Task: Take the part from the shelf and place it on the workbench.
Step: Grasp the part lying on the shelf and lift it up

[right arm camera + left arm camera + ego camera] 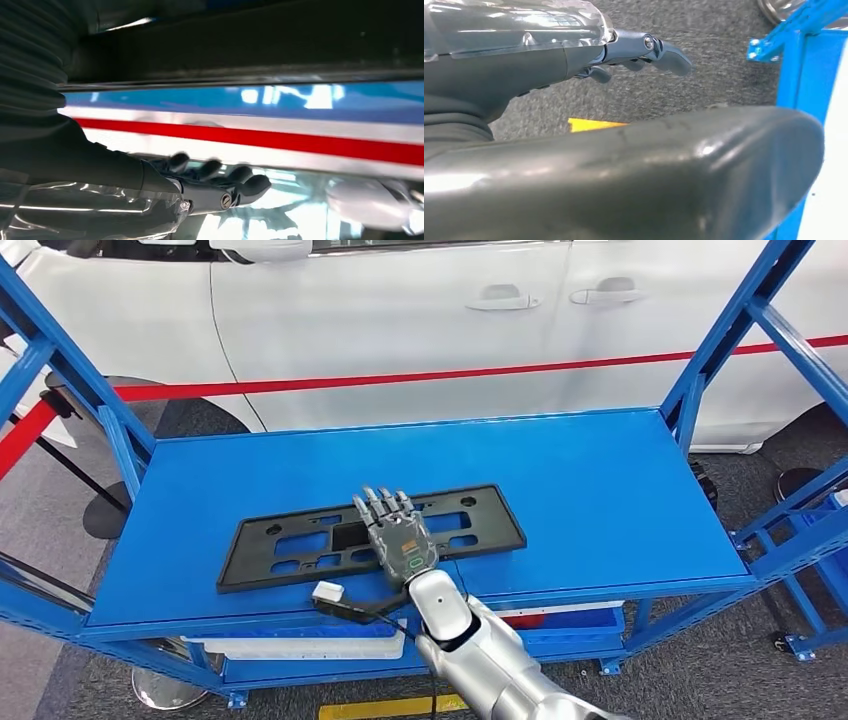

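We are gripping the black plate bracket with our right hand point(398, 536), fingers extended, needing to take it to the workbench next.

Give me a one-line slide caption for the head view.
Robot's right hand lies over a flat black plastic part on a blue shelf, white car behind.

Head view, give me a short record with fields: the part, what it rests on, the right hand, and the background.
part: black plastic plate frame, lying flat
support: blue shelf
right hand: stretched over the frame's middle, fingers extended, gripping it
left hand: hanging over grey floor, holding nothing
background: white car behind red barrier tape
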{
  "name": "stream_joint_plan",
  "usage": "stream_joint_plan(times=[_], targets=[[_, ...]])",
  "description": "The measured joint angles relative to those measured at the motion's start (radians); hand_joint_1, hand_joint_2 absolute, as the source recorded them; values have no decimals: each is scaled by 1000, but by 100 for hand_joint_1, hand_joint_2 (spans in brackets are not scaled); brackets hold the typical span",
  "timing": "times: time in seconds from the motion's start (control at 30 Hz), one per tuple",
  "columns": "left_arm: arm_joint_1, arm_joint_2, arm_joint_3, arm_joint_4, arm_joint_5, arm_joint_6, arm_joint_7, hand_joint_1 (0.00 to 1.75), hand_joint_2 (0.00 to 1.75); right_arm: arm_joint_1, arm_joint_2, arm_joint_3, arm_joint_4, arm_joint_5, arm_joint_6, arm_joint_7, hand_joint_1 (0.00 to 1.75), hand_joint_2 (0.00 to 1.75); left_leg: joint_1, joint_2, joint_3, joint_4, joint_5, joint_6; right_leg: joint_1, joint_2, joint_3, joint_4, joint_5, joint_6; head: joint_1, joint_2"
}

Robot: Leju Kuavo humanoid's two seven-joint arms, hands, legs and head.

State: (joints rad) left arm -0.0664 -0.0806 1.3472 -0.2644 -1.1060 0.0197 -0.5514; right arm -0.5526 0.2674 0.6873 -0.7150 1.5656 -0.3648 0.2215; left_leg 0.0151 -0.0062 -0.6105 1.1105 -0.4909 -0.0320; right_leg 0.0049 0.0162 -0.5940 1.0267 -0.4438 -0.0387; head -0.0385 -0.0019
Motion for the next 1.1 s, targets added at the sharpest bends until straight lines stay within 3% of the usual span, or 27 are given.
stream_joint_plan(times=[0.07, 0.2, 0.27, 0.33, 0.37, 0.4, 0.43, 0.5, 0.57, 0.63, 0.73, 0.83, 0.87, 0.9, 0.93, 1.03, 1.1], targets=[[-3, 2, -7, 0, -7, -1, 1, 0, 0, -44, -9, -5, 45, 2, 45, 25, 175, 175, -5, 1, 19, -76, 36, 11, 0, 0, 1, 4, -5, 11, 0, 0], [-5, 2, -14, 0, -13, -2, 2, 0, 0, -99, -26, -7, 119, 2, 103, 44, 175, 175, -3, 2, 24, -89, 50, 44, 2, -1, -4, 13, -17, 34, 2, 0], [-7, 2, -15, 1, -13, -3, 3, 0, 0, -120, -34, -8, 149, 2, 125, 42, 175, 175, 1, 4, 27, -96, 53, 54, -1, -4, -38, 85, -60, 45, 6, 0], [-8, 4, -15, 1, -13, -2, 3, 0, 0, -130, -43, -8, 176, 3, 133, 36, 175, 175, 1, 3, 28, -97, 52, 59, -7, -6, -105, 215, -114, 54, 8, 0], [-8, 4, -15, 1, -13, -2, 4, 0, 0, -132, -48, -8, 186, 3, 132, 33, 175, 175, 1, 3, 29, -96, 52, 59, -9, -7, -132, 262, -125, 57, 8, 0], [-8, 4, -15, 1, -12, -1, 5, 0, 0, -134, -52, -9, 194, 4, 131, 30, 175, 175, 1, 3, 30, -96, 51, 59, -10, -8, -142, 276, -117, 59, 8, 0], [-7, 4, -15, 1, -12, -1, 5, 0, 0, -136, -55, -9, 201, 4, 128, 27, 175, 175, 1, 2, 33, -96, 49, 58, -11, -9, -132, 248, -90, 58, 9, 0], [-8, 4, -15, 1, -10, 0, 6, 0, 0, -141, -60, -12, 212, 4, 118, 23, 175, 175, 1, 1, 40, -97, 46, 55, -10, -12, -64, 110, -21, 51, 8, 0], [-8, 3, -15, 1, -8, 2, 6, 0, 0, -143, -63, -19, 217, 3, 94, 18, 175, 175, -2, -1, 44, -97, 43, 47, -4, -13, -14, 5, 11, 41, 8, 0], [-8, 2, -15, 1, -5, 3, 6, 0, 0, -142, -65, -26, 220, -7, 62, 6, 175, 175, -3, -2, 46, -101, 41, 36, 1, -12, -8, -10, 11, 34, 8, 0], [-7, 2, -13, 1, 9, 8, 5, 0, 0, -122, -67, -64, 199, -102, -44, -80, 175, 175, -2, -1, 37, -76, 20, 22, -8, -14, 1, -26, 20, 17, 8, 0], [-2, -1, -5, 1, 33, 17, 2, 0, 0, -62, -61, -127, 61, -297, -153, -246, 175, 175, 1, 1, -39, 96, -74, 13, -8, -14, 4, -31, 22, 6, 6, 0], [0, -3, -1, 1, 40, 21, -1, 0, 0, -37, -58, -142, -14, -371, -168, -294, 175, 175, 2, 1, -66, 153, -94, 10, -7, -13, 5, -30, 21, 5, 7, 0], [2, -6, 4, 1, 46, 24, -4, 0, 0, -9, -56, -152, -99, -449, -175, -330, 175, 175, 2, 1, -79, 179, -95, 7, -7, -12, 5, -29, 19, 5, 7, 0], [3, -8, 9, 1, 52, 26, -7, 0, 0, 20, -54, -159, -187, -527, -178, -356, 175, 175, 3, 1, -75, 165, -77, 6, -7, -12, 6, -27, 17, 7, 7, 0], [6, -13, 24, 1, 63, 35, -16, 0, 0, 91, -55, -171, -447, -717, -187, -398, 175, 175, 5, 1, 12, -25, 16, 9, -9, -12, 3, -11, 7, 19, 7, 0], [8, -17, 32, 1, 67, 37, -20, 0, 0, 117, -60, -177, -595, -818, -209, -443, 175, 175, 1, 0, 39, -86, 34, 19, -7, -11, -3, -3, 3, 30, 7, 0]])
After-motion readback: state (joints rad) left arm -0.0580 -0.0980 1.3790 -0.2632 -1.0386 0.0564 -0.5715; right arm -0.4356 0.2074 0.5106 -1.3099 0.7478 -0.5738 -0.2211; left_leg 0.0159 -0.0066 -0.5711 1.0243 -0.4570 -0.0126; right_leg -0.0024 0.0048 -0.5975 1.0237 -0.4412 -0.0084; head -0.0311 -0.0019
